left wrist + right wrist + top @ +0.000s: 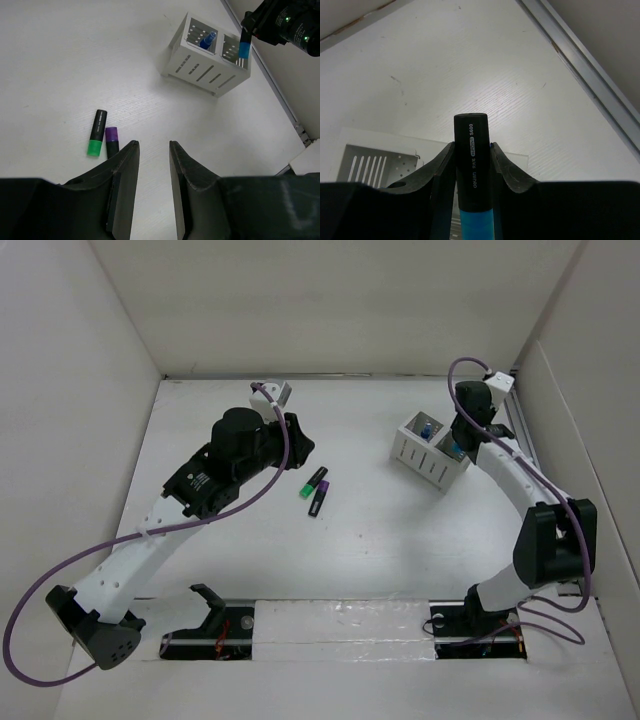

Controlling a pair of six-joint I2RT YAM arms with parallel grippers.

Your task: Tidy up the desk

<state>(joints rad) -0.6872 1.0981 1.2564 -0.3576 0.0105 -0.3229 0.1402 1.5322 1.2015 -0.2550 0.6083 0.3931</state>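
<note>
Currently the right gripper (pixel 471 146) is clamped on a cyan marker (pixel 471 165), pinching it about mid-barrel, with the cyan end pointing down. Directly beneath it sits the box (pixel 420 462), and the marker hangs over the compartment on the rail (pixel 585 76) side. From the left wrist view its lower end seems level with the rim, though I cannot tell how far in it reaches. A blue marker (pixel 206 39) already leans in the other compartment.

To do this drop well, I would keep the barrel close to upright and centred over the opening, clear of the divider and the slotted walls. Lower until the tip is well inside, and only then part the jaws. Letting go high risks a bounce off the rim or a nudge to the light-looking box. Lift straight up afterwards so the fingers do not snag a wall.

The left gripper (pixel 151 147) hovers with jaws apart and nothing between them. Just ahead of its fingertips and slightly left lie a green marker (pixel 96 132) and a purple marker (pixel 112 141), side by side, touching or nearly so. The desk (pixel 380 540) spreads beneath both grippers, and those two markers look like the pieces left to collect.
</note>
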